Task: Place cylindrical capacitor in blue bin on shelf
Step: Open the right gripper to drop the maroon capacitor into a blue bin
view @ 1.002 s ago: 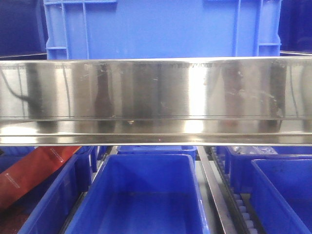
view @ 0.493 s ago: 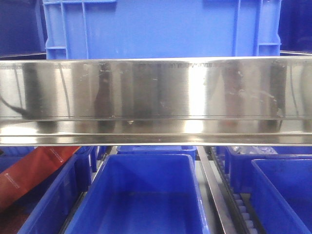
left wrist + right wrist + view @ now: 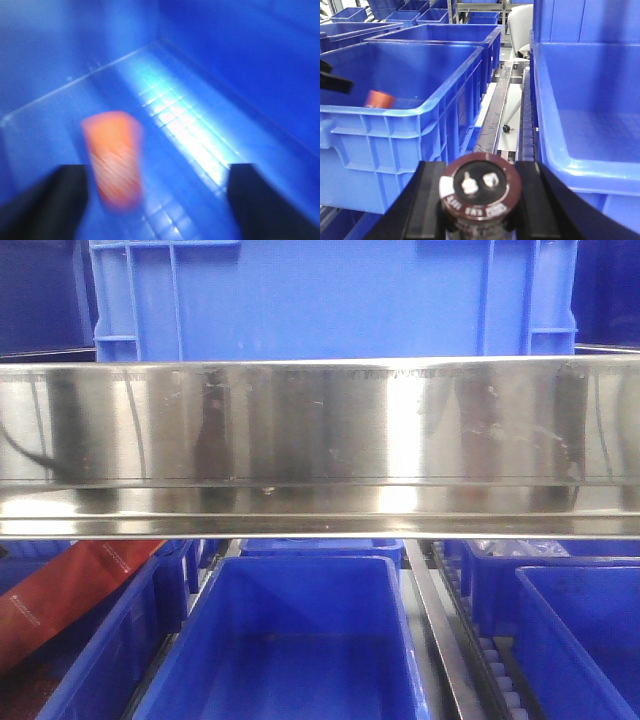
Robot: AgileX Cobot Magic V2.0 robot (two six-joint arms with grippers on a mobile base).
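Two blue bins [image 3: 420, 115] flank right claw [image 3: 480, 200] clamping cylindrical capacitor [image 3: 480, 192] | left claw [image 3: 157, 200] spread over orange block [image 3: 114, 157]

Print on the cylindrical capacitor [image 3: 480, 192] and the red package [image 3: 70, 590] is unreadable.

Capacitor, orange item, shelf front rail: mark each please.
cylindrical capacitor [image 3: 481, 192], right wrist view, terminal end face.
orange item [image 3: 114, 155], left wrist view, middle of blurred body.
shelf front rail [image 3: 320, 425], front-facing view, centre of mirrored face.
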